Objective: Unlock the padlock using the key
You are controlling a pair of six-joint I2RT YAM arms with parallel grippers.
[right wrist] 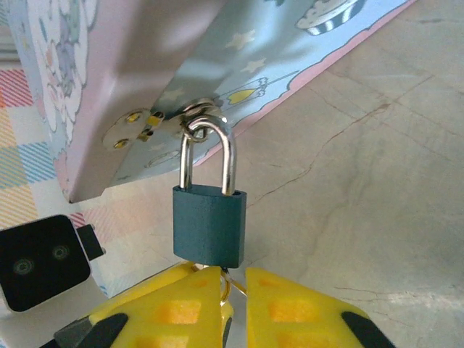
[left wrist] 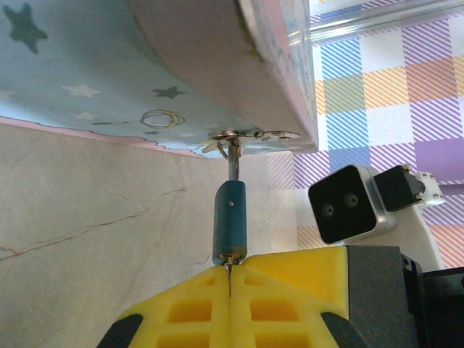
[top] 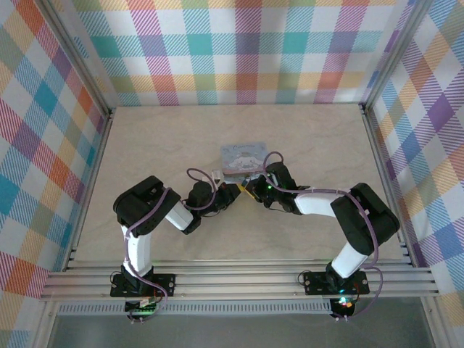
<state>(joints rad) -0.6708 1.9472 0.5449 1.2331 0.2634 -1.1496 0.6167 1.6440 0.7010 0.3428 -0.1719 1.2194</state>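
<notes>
The teal padlock hangs by its steel shackle from the hasp of the pastel tin box. In the left wrist view the padlock is edge-on. My left gripper is shut on the thin silvery key, whose tip sits in the lock's underside. My right gripper is just under the lock with its jaws drawn in to a narrow gap. The key crosses that gap beside a brass ring. From above, both grippers meet at the tin's near edge.
The tin box lies mid-table on the beige marble top, tilted in the wrist views. Each wrist camera shows to the other: the right one and the left one. Checked walls ring the table.
</notes>
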